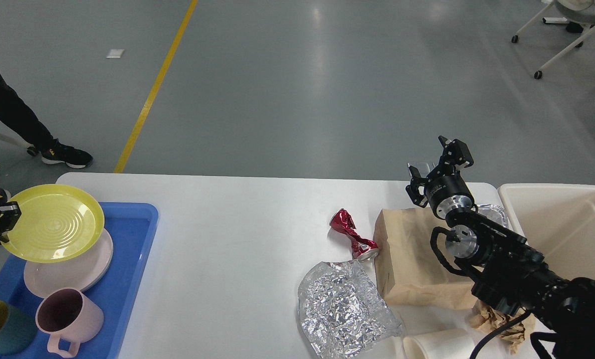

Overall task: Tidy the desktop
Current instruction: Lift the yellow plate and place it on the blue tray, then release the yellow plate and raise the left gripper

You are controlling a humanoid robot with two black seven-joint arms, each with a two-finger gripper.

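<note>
The white desktop (237, 234) fills the lower view. My left gripper (7, 217) at the far left edge is shut on the rim of a yellow plate (53, 223), which it holds just above a pink plate (73, 271) in the blue tray (127, 259). My right gripper (434, 167) is open and empty, raised above the table's far right edge, beyond a brown paper bag (412, 259). A crushed red can (352, 234), a crumpled foil sheet (339, 309) and a white paper cup (439, 344) lie on the right half.
The tray also holds a pink mug (65, 316) and a teal cup (0, 326). A cream bin (561, 224) stands at the right. A foil container (492, 213) and crumpled brown paper (501, 321) lie by my right arm. A person's legs (23, 124) stand at far left.
</note>
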